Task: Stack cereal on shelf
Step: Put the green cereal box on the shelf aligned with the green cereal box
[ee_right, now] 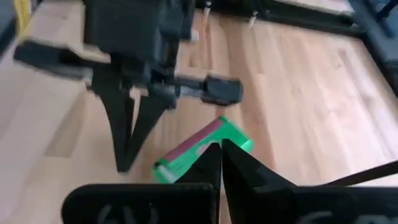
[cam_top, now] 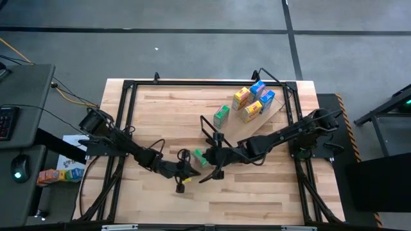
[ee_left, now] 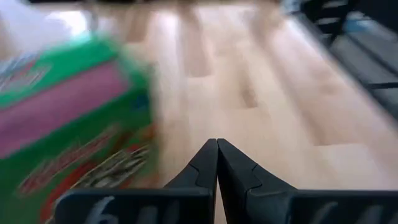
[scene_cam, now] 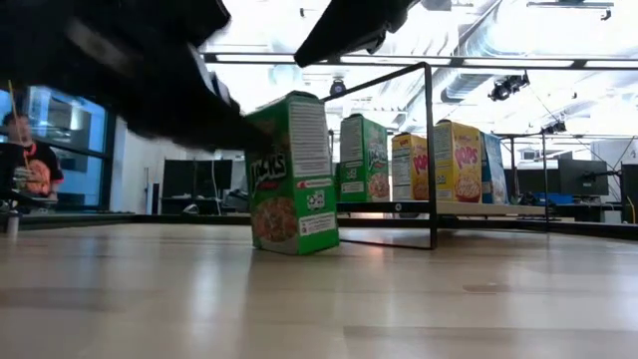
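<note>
A green cereal box (scene_cam: 292, 175) stands upright on its bottom on the tabletop near the middle (cam_top: 200, 157). Other cereal boxes, green (cam_top: 221, 115), yellow (cam_top: 241, 97) and blue (cam_top: 258, 88), stand on the shelf (cam_top: 266, 120) at the far right; its black frame (scene_cam: 431, 150) rises at one end. My left gripper (ee_left: 217, 146) is shut beside the green box (ee_left: 74, 124), with a gap between them. My right gripper (ee_right: 221, 148) is shut above the box's top (ee_right: 202, 149). In the right wrist view the left gripper's fingers (ee_right: 124, 149) point down, clear of the box.
A black metal frame (cam_top: 128, 86) runs around the tabletop's edges. Bare wood lies along the near edge (cam_top: 244, 205). Beside the table's left edge stands a desk with a mouse (cam_top: 19, 168). A person (scene_cam: 25, 150) sits in the room beyond.
</note>
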